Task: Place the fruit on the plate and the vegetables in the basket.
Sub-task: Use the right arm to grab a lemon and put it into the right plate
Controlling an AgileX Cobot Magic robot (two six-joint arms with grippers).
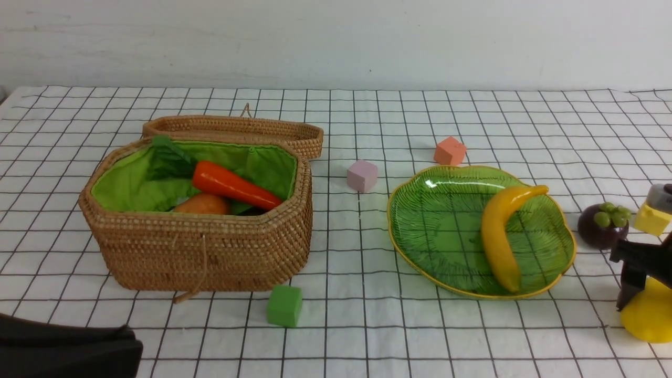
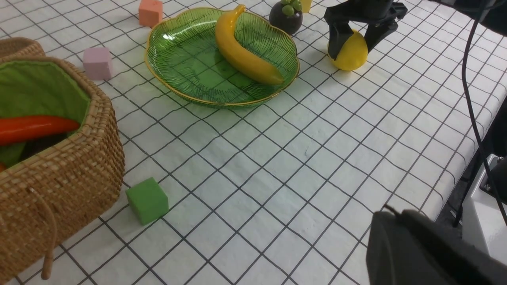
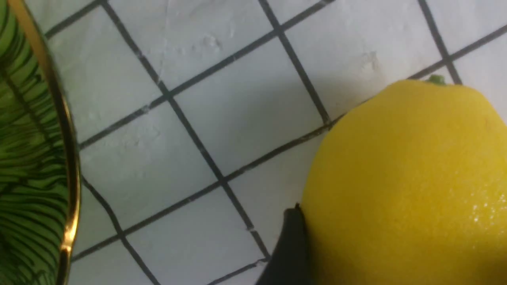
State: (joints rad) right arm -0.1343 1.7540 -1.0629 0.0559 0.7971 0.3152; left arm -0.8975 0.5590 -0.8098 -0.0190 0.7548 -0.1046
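Nearest the robot, the left gripper (image 2: 420, 245) is parked high above the table edge, closed up with nothing in it as far as I can see, so it's basically out of the action. Just past it there's a green cube (image 1: 284, 306) on the cloth, not part of the job. Over on the right, the right gripper (image 2: 352, 47) is down over the lemon (image 1: 651, 317) with its fingers spread wide on either side. One finger (image 3: 291, 245) looks to be touching the skin, but the lemon sits on the cloth beside the plate (image 1: 436, 220), so I wouldn't call it grabbed yet. Going further back, the basket (image 1: 210, 252) is open and holds the carrot (image 1: 236, 185) and the potato (image 1: 202, 203). There's also a dark shape (image 2: 39, 145) under the carrot that might be the eggplant, but I honestly can't tell. The banana (image 1: 499, 236) is lying on the plate, so that's one fruit done. The mangosteen (image 1: 601, 228) is on the cloth just right of the plate, untouched. My take is that the veg side is done or nearly there, with the lemon about to be grabbed now and the mangosteen left after that.
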